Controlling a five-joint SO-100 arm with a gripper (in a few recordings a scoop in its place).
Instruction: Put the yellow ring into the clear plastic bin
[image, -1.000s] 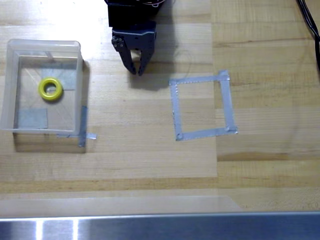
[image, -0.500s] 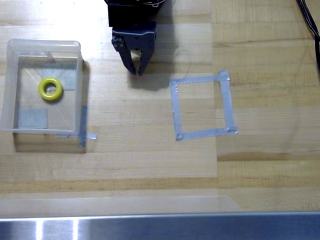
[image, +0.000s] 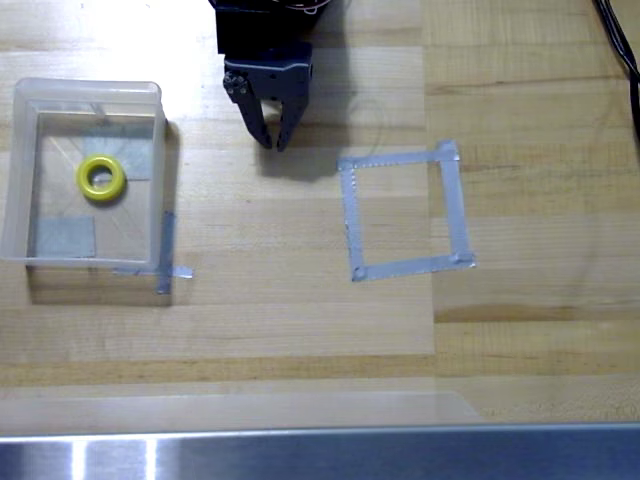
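Arm (image: 262, 40) reaches down-frame, jaws nearly together, holding nothing.

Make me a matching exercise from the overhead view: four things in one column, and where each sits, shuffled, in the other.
Things:
1. yellow ring
2. clear plastic bin
3. gripper
4. grey tape square

Places:
A. right of centre, flat on the wooden table
B. top centre, fingertips nearly together, holding nothing
C. far left of the table
D. lying flat inside the bin

Pairs: 1-D, 2-C, 3-B, 4-A
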